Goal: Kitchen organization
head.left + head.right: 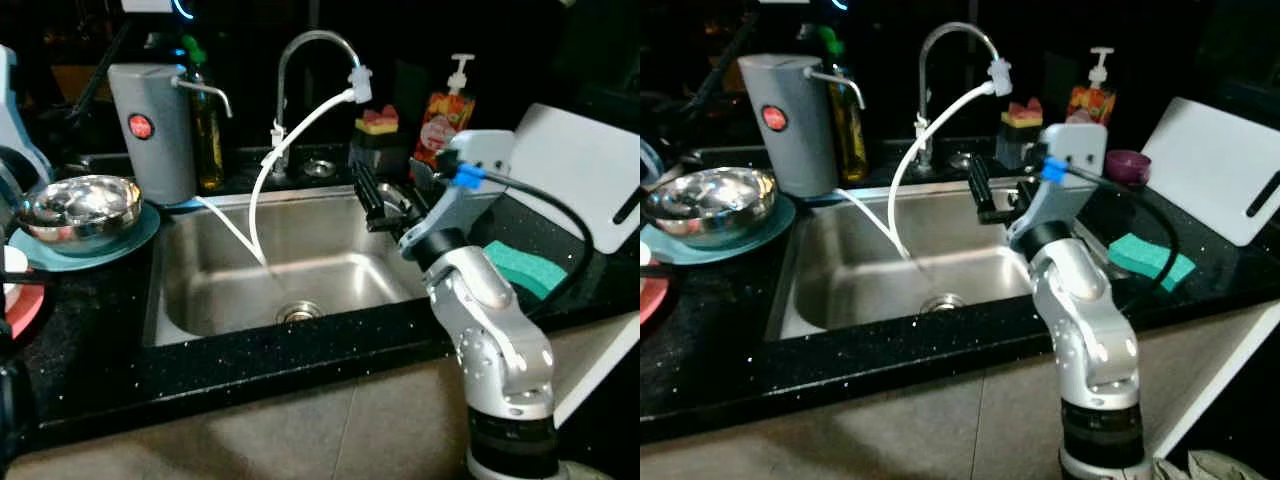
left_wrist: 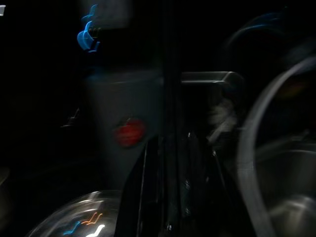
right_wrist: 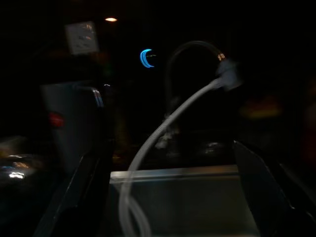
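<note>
My right gripper (image 1: 388, 195) hangs open over the right side of the steel sink (image 1: 200, 300), with nothing between its fingers (image 3: 84, 197). A white hose (image 1: 262, 190) runs from the curved faucet (image 1: 305, 45) down into the basin just left of it. A steel bowl (image 1: 80, 205) sits on a teal plate (image 1: 135, 235) on the left counter, beside a grey canister (image 1: 150, 130) with a red dot. In the dark, blurred left wrist view, my left gripper (image 2: 170, 197) is close to that canister (image 2: 129, 132) and above the bowl's rim (image 2: 84, 217).
A green sponge (image 1: 525, 265) lies on the right counter next to a white cutting board (image 1: 590, 180). Behind the sink stand a soap pump bottle (image 1: 445, 115), a sponge holder (image 1: 378, 125), an oil bottle (image 1: 208, 140) and a purple cup (image 1: 1127, 165). A red plate (image 1: 20, 305) is at far left.
</note>
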Controlling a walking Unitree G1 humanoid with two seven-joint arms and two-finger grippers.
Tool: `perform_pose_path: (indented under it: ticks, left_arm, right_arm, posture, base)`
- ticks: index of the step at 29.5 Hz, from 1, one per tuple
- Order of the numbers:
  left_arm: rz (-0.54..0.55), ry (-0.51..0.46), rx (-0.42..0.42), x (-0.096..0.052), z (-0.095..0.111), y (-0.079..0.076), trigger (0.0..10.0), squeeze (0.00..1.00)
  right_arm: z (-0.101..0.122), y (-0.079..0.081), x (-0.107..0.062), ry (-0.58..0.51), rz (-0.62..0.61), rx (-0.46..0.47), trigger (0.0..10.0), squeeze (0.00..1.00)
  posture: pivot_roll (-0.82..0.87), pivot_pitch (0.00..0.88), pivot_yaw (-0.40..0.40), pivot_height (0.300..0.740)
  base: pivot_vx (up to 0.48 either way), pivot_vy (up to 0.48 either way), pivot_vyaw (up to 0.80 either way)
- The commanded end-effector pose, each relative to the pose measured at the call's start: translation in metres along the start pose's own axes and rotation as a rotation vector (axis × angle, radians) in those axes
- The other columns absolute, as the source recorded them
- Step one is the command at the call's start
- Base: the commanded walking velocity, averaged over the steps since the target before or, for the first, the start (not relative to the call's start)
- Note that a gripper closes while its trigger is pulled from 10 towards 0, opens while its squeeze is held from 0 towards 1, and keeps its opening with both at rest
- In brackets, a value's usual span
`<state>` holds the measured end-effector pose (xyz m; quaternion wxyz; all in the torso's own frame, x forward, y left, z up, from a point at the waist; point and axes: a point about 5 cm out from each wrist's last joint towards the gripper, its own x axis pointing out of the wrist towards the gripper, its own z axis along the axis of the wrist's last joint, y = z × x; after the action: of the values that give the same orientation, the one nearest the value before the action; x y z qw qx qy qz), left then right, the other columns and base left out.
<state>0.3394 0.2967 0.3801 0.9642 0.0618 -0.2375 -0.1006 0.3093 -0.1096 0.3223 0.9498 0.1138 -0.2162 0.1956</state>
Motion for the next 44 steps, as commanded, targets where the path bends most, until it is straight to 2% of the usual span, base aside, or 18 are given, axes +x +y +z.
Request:
perform_pose_path:
  ticks: [1, 2, 4, 5, 8, 9, 11, 12, 15, 16, 30, 31, 33, 34, 35, 36, 44]
  left_arm:
    - [-0.239, -0.126, -0.082, -0.009, 0.018, -0.039, 10.0, 0.00]
    - [-0.334, -0.124, -0.108, -0.014, 0.015, -0.057, 10.0, 0.00]
    - [-0.446, -0.088, -0.131, -0.019, 0.006, -0.082, 10.0, 0.00]
    - [-0.446, -0.088, -0.131, -0.019, 0.006, -0.082, 10.0, 0.00]
    - [-0.565, -0.042, -0.164, -0.028, -0.011, -0.115, 10.0, 0.00]
    - [-0.565, -0.042, -0.164, -0.028, -0.011, -0.115, 10.0, 0.00]
    - [-0.612, -0.016, -0.219, -0.035, -0.023, -0.133, 10.0, 0.00]
    - [-0.612, -0.016, -0.219, -0.035, -0.023, -0.133, 10.0, 0.00]
    - [-0.607, 0.013, -0.289, -0.044, -0.028, -0.144, 10.0, 0.00]
    - [-0.609, 0.015, -0.298, -0.046, -0.027, -0.144, 10.0, 0.00]
    - [-0.634, 0.014, -0.335, -0.052, -0.028, -0.152, 10.0, 0.00]
    - [-0.636, 0.021, -0.335, -0.054, -0.028, -0.154, 10.0, 0.00]
    - [-0.640, 0.029, -0.331, -0.054, -0.029, -0.155, 10.0, 0.00]
    - [-0.645, 0.036, -0.330, -0.055, -0.030, -0.156, 10.0, 0.00]
    - [-0.648, 0.042, -0.330, -0.056, -0.031, -0.156, 10.0, 0.00]
    - [-0.648, 0.048, -0.330, -0.057, -0.033, -0.157, 10.0, 0.00]
    - [-0.634, 0.075, -0.319, -0.057, -0.038, -0.158, 10.0, 0.00]
  right_arm:
    - [0.008, 0.014, -0.002, -0.015, 0.134, 0.088, 10.0, 0.00]
    - [0.009, 0.019, -0.003, -0.015, 0.194, 0.131, 10.0, 0.00]
    - [0.009, 0.027, -0.005, -0.002, 0.274, 0.204, 10.0, 0.00]
    - [0.009, 0.027, -0.005, -0.002, 0.274, 0.204, 10.0, 0.00]
    - [0.004, 0.036, -0.004, 0.031, 0.339, 0.333, 10.0, 0.00]
    - [0.004, 0.036, -0.004, 0.031, 0.339, 0.333, 10.0, 0.00]
    - [0.000, 0.041, -0.001, 0.044, 0.346, 0.440, 10.0, 0.00]
    - [0.000, 0.041, -0.001, 0.044, 0.346, 0.440, 10.0, 0.00]
    - [0.001, 0.045, 0.004, 0.041, 0.384, 0.569, 10.0, 0.00]
    - [0.002, 0.045, 0.004, 0.040, 0.390, 0.587, 10.0, 0.00]
    - [-0.008, 0.038, 0.013, 0.101, 0.309, 0.656, 10.0, 0.00]
    - [-0.009, 0.037, 0.014, 0.113, 0.297, 0.663, 8.8, 0.00]
    - [-0.010, 0.037, 0.014, 0.115, 0.294, 0.665, 8.8, 0.00]
    - [-0.010, 0.036, 0.015, 0.118, 0.289, 0.669, 4.6, 0.00]
    - [-0.010, 0.036, 0.015, 0.121, 0.284, 0.672, 1.1, 0.00]
    - [-0.011, 0.035, 0.016, 0.122, 0.279, 0.674, 0.0, 0.00]
    - [-0.011, 0.034, 0.018, 0.123, 0.256, 0.690, 0.0, 0.00]
  posture:
    - [0.09, 0.075, -0.072, 0.740]
    - [0.09, 0.077, -0.075, 0.740]
    - [0.10, 0.082, -0.083, 0.740]
    - [0.10, 0.082, -0.083, 0.740]
    - [0.10, 0.082, -0.085, 0.740]
    - [0.10, 0.082, -0.085, 0.740]
    - [0.09, 0.082, -0.083, 0.740]
    - [0.09, 0.082, -0.083, 0.740]
    - [0.09, 0.083, -0.088, 0.740]
    - [0.09, 0.083, -0.088, 0.740]
    - [0.08, 0.084, -0.103, 0.740]
    - [0.08, 0.084, -0.103, 0.740]
    - [0.08, 0.084, -0.103, 0.740]
    - [0.08, 0.084, -0.103, 0.740]
    - [0.08, 0.084, -0.103, 0.740]
    - [0.08, 0.084, -0.103, 0.740]
    - [0.09, 0.088, -0.107, 0.740]
  base:
    - [0.000, 0.000, 0.00]
    - [0.000, 0.000, 0.00]
    - [0.000, 0.000, 0.00]
    - [0.000, 0.000, 0.00]
    - [0.000, 0.000, 0.00]
    - [0.000, 0.000, 0.00]
    - [0.000, 0.000, 0.00]
    - [0.000, 0.000, 0.00]
    - [0.000, 0.000, 0.00]
    - [0.000, 0.000, 0.00]
    - [0.000, 0.000, 0.00]
    - [0.000, 0.000, 0.00]
    - [0.000, 0.000, 0.00]
    - [0.000, 0.000, 0.00]
    - [0.000, 0.000, 0.00]
    - [0.000, 0.000, 0.00]
    - [0.000, 0.000, 0.00]
